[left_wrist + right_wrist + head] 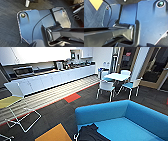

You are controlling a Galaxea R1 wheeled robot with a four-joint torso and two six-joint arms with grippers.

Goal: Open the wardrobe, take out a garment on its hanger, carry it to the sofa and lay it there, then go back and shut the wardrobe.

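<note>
Garment (90, 133) on sofa (125, 114), half cropped

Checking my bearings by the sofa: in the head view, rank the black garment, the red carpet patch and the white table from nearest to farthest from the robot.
1. Black jacket-like garment, lying on the bright blue sofa, bottom centre.
2. Red rectangular carpet patch, mid-floor, left of centre.
3. White table among white-and-teal chairs, far right.

A long white kitchen counter (50, 78) lined the far wall, white-and-teal chairs (106, 87) ringed a small table (117, 76), and dark carpet (57, 108) carried orange patches (72, 97).
</note>
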